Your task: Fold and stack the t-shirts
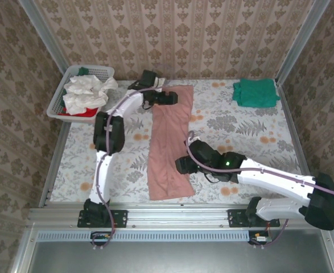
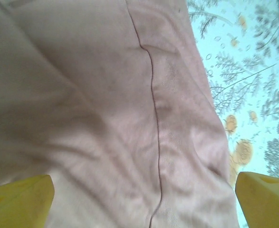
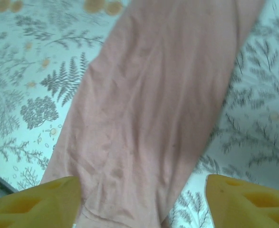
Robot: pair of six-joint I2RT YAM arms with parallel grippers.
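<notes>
In the middle of the top view, the left gripper (image 1: 168, 98) is over the top end of the long folded pink t-shirt (image 1: 169, 142), fingers spread wide and holding nothing. The right gripper (image 1: 182, 165) is over its bottom part, spread wide too. At upper left a white basket (image 1: 56, 105) holds white t-shirts (image 1: 87, 92) and a red t-shirt (image 1: 81, 112), a green t-shirt (image 1: 256, 92) lies at upper right, and the left arm reaches up the frame while the right arm stretches in low from the lower right.
</notes>
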